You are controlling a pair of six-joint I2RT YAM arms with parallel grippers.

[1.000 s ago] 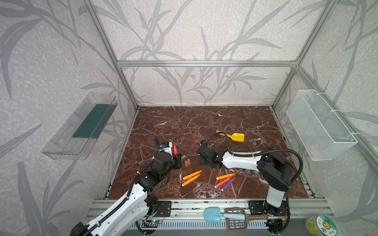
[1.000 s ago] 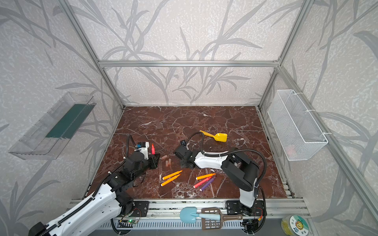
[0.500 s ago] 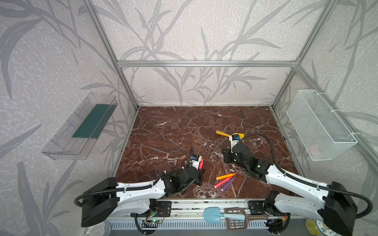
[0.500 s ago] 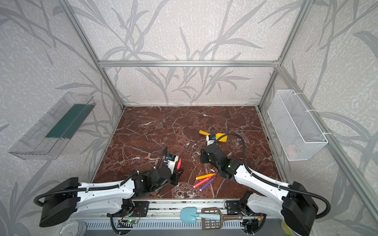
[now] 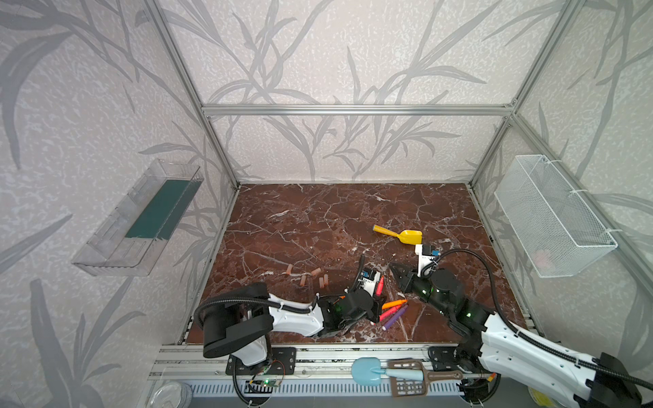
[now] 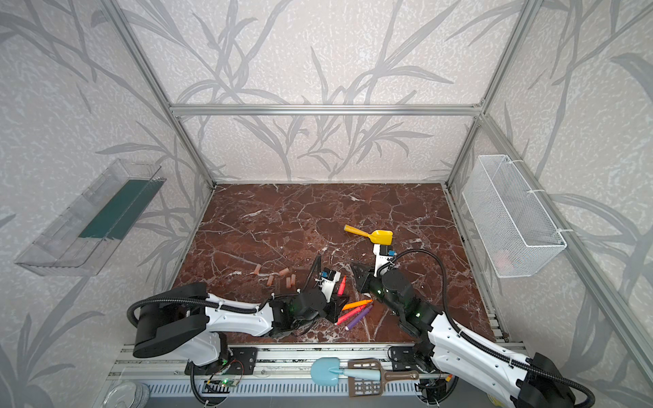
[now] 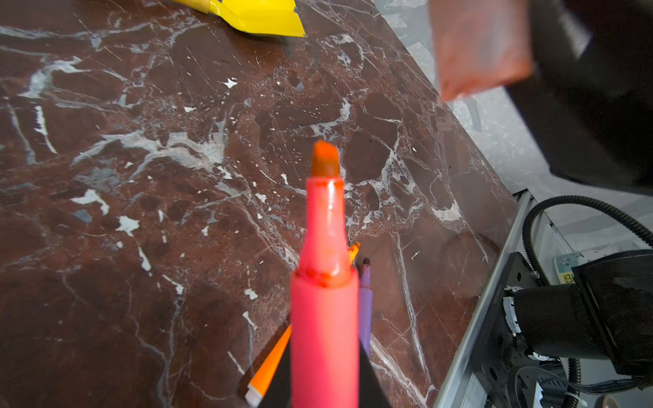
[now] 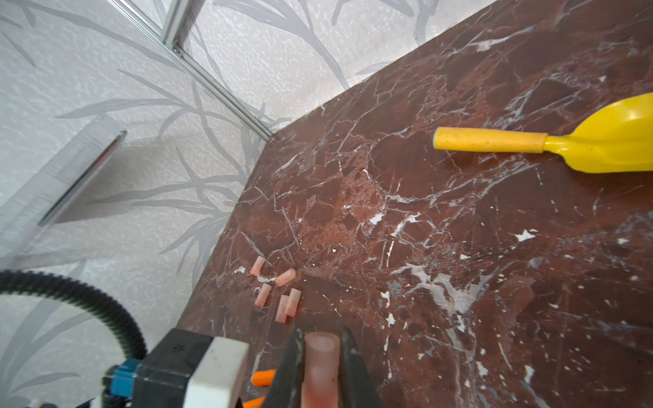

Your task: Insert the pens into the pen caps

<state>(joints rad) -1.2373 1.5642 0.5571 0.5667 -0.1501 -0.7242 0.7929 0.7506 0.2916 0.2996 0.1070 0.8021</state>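
My left gripper (image 5: 377, 303) (image 7: 325, 353) is shut on a red-pink pen (image 5: 380, 286) (image 7: 325, 282), whose bare tip sticks out beyond the jaws. My right gripper (image 5: 395, 270) (image 8: 321, 341) is shut on a translucent pen cap (image 8: 321, 356), a short way to the right of that tip and apart from it. The cap (image 7: 480, 46) shows blurred in the left wrist view. Orange (image 5: 394, 303), red-pink (image 5: 388, 313) and purple (image 5: 395, 317) pens lie just under the two grippers. Several loose pen caps (image 5: 315, 271) (image 8: 284, 277) lie to the left.
A yellow toy scoop (image 5: 406, 236) (image 8: 565, 141) lies behind the right gripper. A clear bin (image 5: 141, 219) hangs on the left wall and a wire basket (image 5: 551, 219) on the right wall. A blue scoop (image 5: 367, 369) and a brown spatula (image 5: 406, 381) rest on the front rail.
The left arm has swung from the left side to the front centre, carrying the red-pink pen. The right gripper has drawn back to the right with the cap. The two now face each other.
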